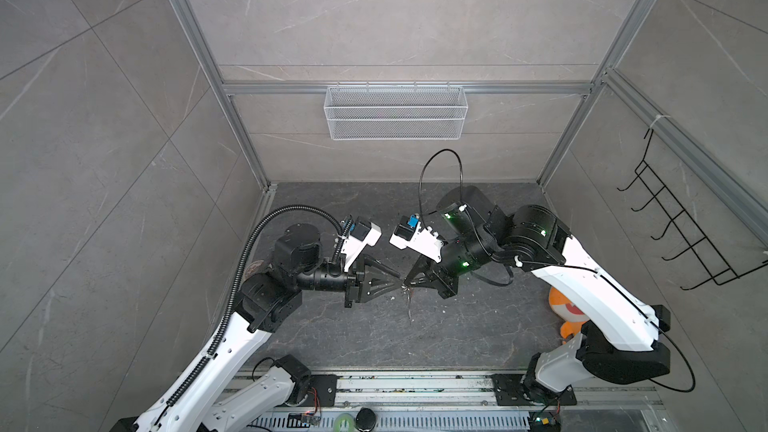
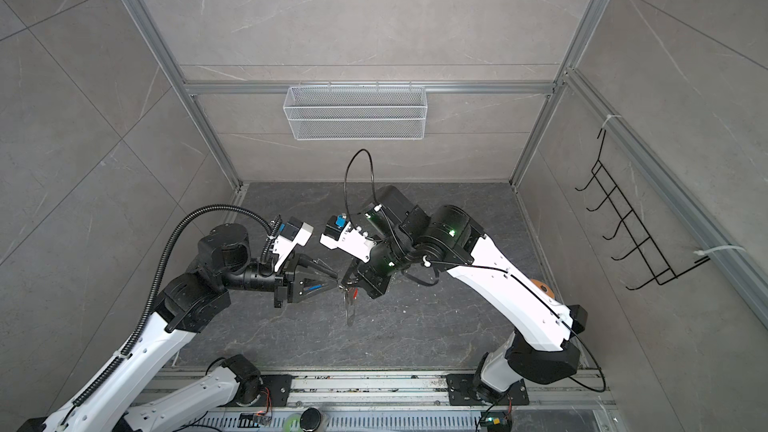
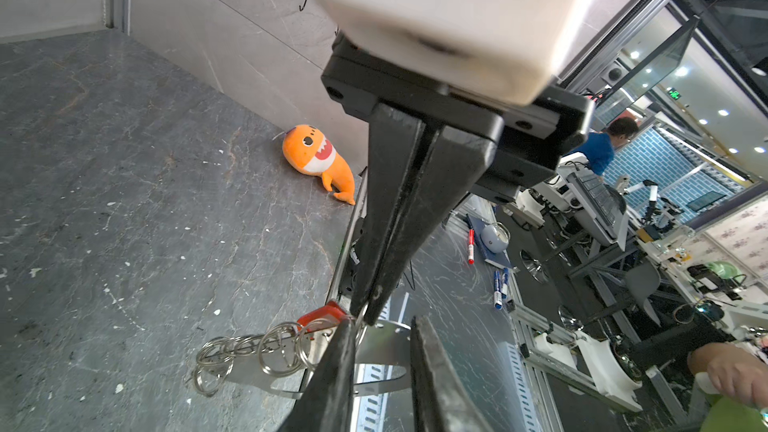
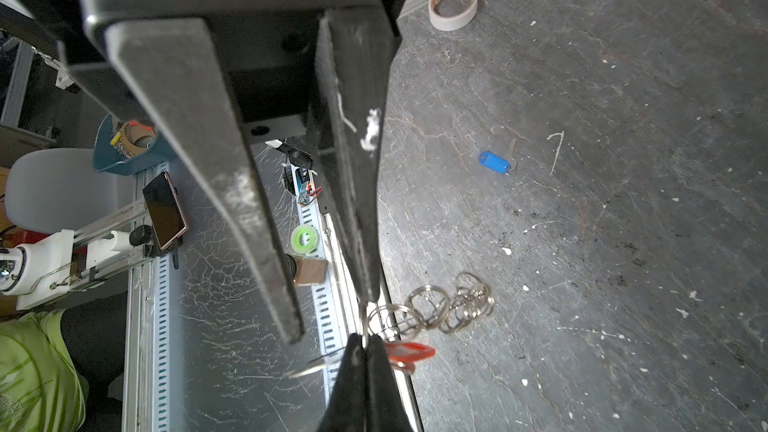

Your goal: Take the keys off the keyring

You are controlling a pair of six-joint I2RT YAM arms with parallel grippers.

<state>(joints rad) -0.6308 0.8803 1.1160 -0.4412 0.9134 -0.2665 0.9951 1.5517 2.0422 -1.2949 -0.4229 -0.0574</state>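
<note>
The keyring [image 3: 249,351] hangs above the table, a chain of silver rings joined to a flat grey tag [image 3: 386,347]. My right gripper [image 4: 365,347] is shut on the chain's end ring. The red key [image 4: 411,353] dangles from that ring beside the shut fingers. My left gripper [image 3: 382,326] is open, facing the right one tip to tip. One of its fingertips [image 3: 347,328] touches the held ring and nothing sits between its fingers. The blue key [image 4: 494,162] lies loose on the table. In both top views the two grippers [image 1: 399,282] [image 2: 344,282] meet mid-table, with the tag [image 2: 350,309] hanging below them.
An orange plush toy [image 3: 318,160] lies by the right wall. A tape roll [image 4: 453,4] sits on the table near the left wall. A white wire basket [image 1: 395,112] hangs on the back wall and a black hook rack [image 1: 681,222] on the right wall.
</note>
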